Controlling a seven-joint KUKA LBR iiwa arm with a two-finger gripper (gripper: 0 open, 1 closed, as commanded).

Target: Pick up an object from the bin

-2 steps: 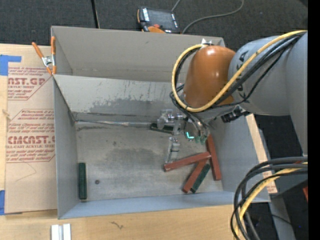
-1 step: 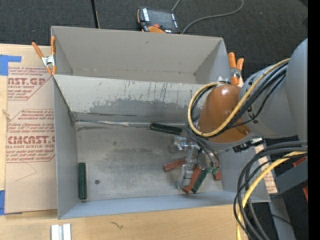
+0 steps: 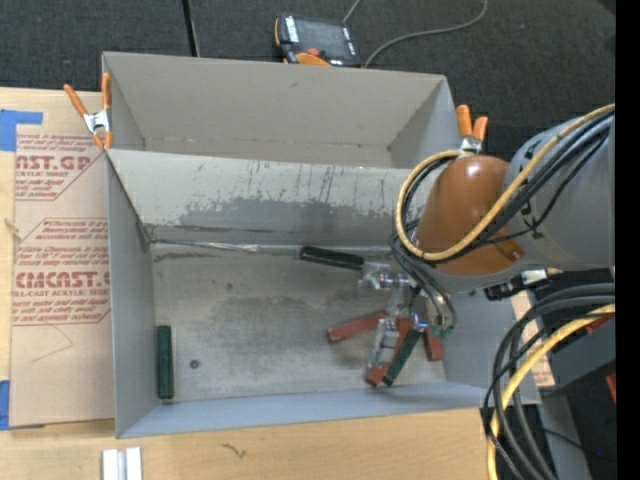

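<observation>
My gripper (image 3: 398, 303) hangs low at the right end of the bin, under the arm's orange cover. Directly below it lies a small tangle of bars: a red bar (image 3: 352, 330) pointing left, and a dark green bar (image 3: 402, 352) slanting down to another red bar near the front wall. Another red piece (image 3: 433, 347) shows just to the right. The gripper's metal body overlaps this tangle, and I cannot see whether anything is gripped. A short dark green bar (image 3: 331, 258) lies along the foot of the back wall, just left of the gripper.
A dark green flat bar (image 3: 163, 362) lies by itself in the front left corner. The arm, with its looped yellow and black cables, covers the bin's right wall. The bin's front wall is close to the tangle of bars.
</observation>
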